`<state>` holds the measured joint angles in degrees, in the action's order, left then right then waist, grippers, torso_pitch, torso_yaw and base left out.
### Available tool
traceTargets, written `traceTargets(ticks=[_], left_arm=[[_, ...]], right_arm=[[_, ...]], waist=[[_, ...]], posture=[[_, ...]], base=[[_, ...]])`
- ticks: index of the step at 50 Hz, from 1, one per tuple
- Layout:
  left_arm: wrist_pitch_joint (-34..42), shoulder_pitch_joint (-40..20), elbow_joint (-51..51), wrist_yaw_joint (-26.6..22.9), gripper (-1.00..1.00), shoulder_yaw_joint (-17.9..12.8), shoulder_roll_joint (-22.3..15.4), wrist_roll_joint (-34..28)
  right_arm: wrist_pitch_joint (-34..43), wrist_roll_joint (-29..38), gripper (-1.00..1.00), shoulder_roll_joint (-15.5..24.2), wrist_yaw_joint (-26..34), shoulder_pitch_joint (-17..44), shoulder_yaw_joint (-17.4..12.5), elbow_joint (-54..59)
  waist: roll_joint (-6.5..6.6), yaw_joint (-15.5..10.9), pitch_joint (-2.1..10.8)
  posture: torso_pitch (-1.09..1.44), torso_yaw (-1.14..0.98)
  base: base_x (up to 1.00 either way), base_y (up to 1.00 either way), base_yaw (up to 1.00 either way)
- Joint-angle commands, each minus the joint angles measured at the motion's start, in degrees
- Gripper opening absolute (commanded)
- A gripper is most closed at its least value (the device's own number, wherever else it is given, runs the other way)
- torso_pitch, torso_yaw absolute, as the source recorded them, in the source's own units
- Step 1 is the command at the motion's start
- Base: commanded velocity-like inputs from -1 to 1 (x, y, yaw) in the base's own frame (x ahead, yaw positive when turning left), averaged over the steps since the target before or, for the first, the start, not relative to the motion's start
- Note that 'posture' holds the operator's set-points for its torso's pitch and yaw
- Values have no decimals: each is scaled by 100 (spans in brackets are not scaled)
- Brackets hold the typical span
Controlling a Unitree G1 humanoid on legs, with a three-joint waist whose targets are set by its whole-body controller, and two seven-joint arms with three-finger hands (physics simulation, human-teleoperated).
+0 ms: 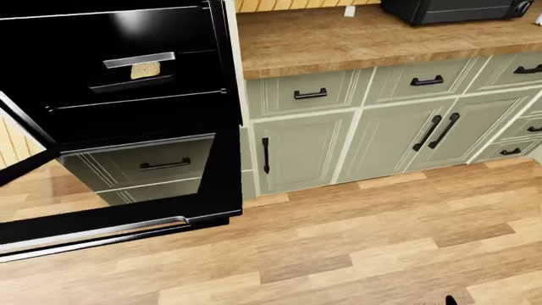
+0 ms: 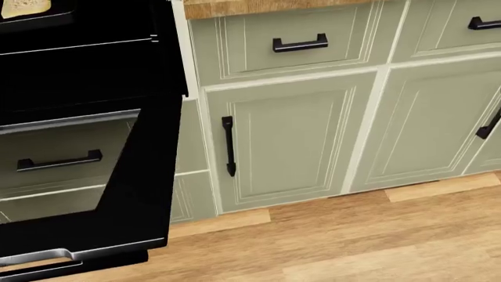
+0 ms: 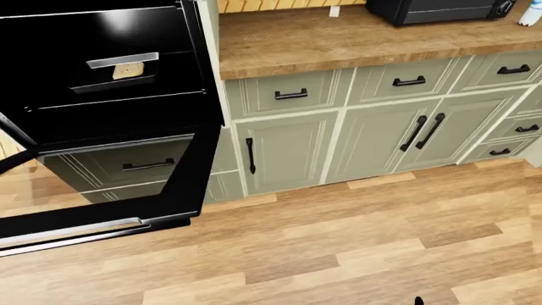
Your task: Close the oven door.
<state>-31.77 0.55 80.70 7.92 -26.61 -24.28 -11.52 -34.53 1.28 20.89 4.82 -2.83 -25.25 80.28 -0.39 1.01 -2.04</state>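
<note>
Sage-green panelled cabinets (image 1: 305,152) with black bar handles (image 1: 310,94); butcher-block wooden countertop (image 1: 356,38); light wood-plank floor (image 1: 356,241); black countertop appliance (image 1: 449,9).

We see bright, even light in all three views, with almost no cast shadows on the wooden floor (image 1: 356,241). A soft white glare sits on the black oven (image 1: 127,25) at upper left. Edges are sharp, without blur; the eye views keep straight lines straight.
</note>
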Motion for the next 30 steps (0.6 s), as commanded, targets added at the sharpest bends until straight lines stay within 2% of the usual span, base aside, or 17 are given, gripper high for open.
traceTargets(ticks=[1, 3, 4, 5, 6, 7, 8, 11, 15, 18, 20, 21, 22, 23, 25, 27, 30], left_arm=[[-109, -22, -102, 74, 100, -47, -146, 65], [-107, -22, -102, 71, 100, -49, -147, 70], [-104, -24, -102, 69, 100, -50, -149, 73], [-100, -26, -102, 65, 100, -52, -150, 77], [-94, -30, -101, 66, 100, -53, -148, 77], [-85, -39, -101, 68, 100, -54, -147, 75], [-73, -49, -101, 69, 100, -57, -145, 71], [-59, -64, -100, 78, 100, -66, -139, 55], [-58, -67, -100, 89, 100, -85, -128, 25], [-68, -61, -101, 94, 100, -92, -124, 10], [-81, -46, -102, 88, 100, -96, -127, 16], [-91, -37, -102, 84, 100, -95, -131, 22], [-99, -30, -103, 79, 100, -94, -134, 29], [-107, -22, -103, 78, 100, -90, -134, 33], [-118, -11, -103, 74, 100, -79, -141, 47], [-123, -4, -103, 66, 100, -74, -146, 60], [-120, -1, -103, 62, 100, -61, -149, 76]], right_arm=[[-103, -20, 100, 38, 5, 19, -8, -55], [-94, -24, 100, 40, 10, 24, -9, -55], [-94, -25, 100, 39, 12, 25, -9, -55], [-89, -27, 100, 39, 13, 28, -9, -55], [-90, -28, 100, 38, 11, 28, -9, -55], [-92, -31, 100, 39, 12, 29, -9, -56], [-88, -32, 100, 41, 10, 31, -9, -56], [-85, -32, 100, 41, 7, 36, -8, -55], [-83, -31, 100, 37, -6, 35, -10, -55], [-91, -29, 100, 36, -17, 30, -10, -55], [-91, -30, 100, 35, -13, 32, -10, -55], [-93, -30, 100, 34, -11, 29, -10, -55], [-97, -31, 100, 34, -10, 25, -10, -55], [-97, -34, 100, 34, -7, 23, -11, -55], [-102, -36, 100, 35, -6, 20, -8, -55], [-99, -35, 100, 37, -7, 22, -5, -55], [-94, -32, 100, 38, -8, 25, -3, -55]], waist=[[17, -9, 23], [258, -14, 40], [444, -24, 83], [707, -62, 159], [421, -86, 113], [437, -82, 70], [398, -110, 42], [237, -102, 65], [16, -73, 22], [-215, -54, 21], [-431, -35, 68], [-186, 21, 77], [-269, 5, 92], [-294, 38, 98], [-277, 28, 128], [-176, -2, 88], [70, -34, 61]], posture=[[0, 0], [0, 0], [0, 0], [0, 0], [0, 0], [0, 0], [0, 0], [0, 0], [0, 0], [0, 0], [0, 0], [0, 0], [0, 0], [0, 0], [0, 0], [0, 0], [0, 0]], base=[[0, 33, 0], [0, 34, 0], [0, 34, 0], [0, 35, 0], [0, 37, 0], [0, 37, 0], [-2, 38, 0], [-3, 38, 0], [-6, 38, 0], [-11, 38, 0], [-14, 39, 0], [-14, 38, 0], [-13, 38, 0], [-14, 38, 0], [-14, 38, 0], [-14, 38, 0], [-14, 38, 0]])
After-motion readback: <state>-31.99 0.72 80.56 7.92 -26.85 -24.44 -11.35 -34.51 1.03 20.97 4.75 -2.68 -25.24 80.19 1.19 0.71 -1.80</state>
